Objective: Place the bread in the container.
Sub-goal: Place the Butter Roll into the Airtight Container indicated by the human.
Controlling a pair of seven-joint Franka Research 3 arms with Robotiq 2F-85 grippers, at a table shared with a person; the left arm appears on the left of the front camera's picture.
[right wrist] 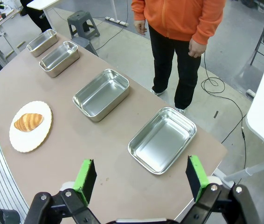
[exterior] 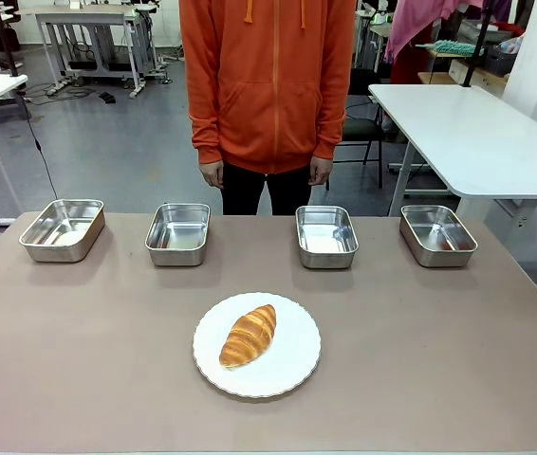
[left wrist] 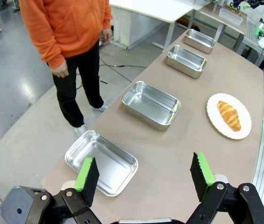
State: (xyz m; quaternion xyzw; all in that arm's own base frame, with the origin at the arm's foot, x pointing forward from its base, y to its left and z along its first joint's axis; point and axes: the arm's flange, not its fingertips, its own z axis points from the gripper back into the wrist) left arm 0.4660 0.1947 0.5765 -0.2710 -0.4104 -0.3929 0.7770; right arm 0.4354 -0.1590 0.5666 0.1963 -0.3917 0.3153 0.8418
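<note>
Bread [exterior: 248, 336]: golden-brown ridged croissant, lying untouched on round white scalloped plate [exterior: 297, 372], centre of the brown table [exterior: 79, 360] on the robot's side. Both arms high over the table: left gripper [left wrist: 143, 171] spread wide and empty, right gripper [right wrist: 139, 175] the same.

Risks: a hard pinch could crush or flake the soft crust, and the plate could slide under a push. Four look-alike shiny rectangular steel pans [exterior: 175, 256] stand in the far row. Cannot tell which is meant, so a wrong drop is possible. All four pans are empty.

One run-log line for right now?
bread: on white plate, untouched | pans: four in a row, empty | left tool: open, empty | right tool: open, empty | person: at far side, hands down
</note>
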